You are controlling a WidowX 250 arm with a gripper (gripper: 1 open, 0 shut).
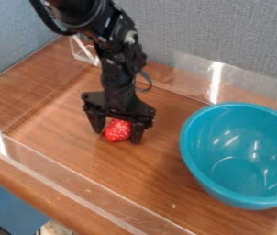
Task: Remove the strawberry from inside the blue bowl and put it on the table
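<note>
Nearest the viewer, a low clear wall point(73, 195) runs along the front edge of a reddish-brown wooden table point(149, 197). At the right, a large, round, glossy blue bowl point(241, 188) stands upright on the table, with bright spots of light reflected inside. To the left of the bowl, well apart from it, a small red strawberry point(117, 130) is seen low at the tabletop, between the fingers of a black gripper point(116, 136) pointed downward. Whether the strawberry is clasped or has been let go cannot be told, as the contact is partly hidden by the fingers. Behind, more clear wall and a textured grey panel point(215, 32) are seen.

The step in hand is judged to be the setting down. The berry should be fully supported by the table before the fingers are parted evenly on both sides; the gripper should then be raised straight up and slowly, so that the berry is not dragged, tipped or rolled. No brand, label or writing can be read.
</note>
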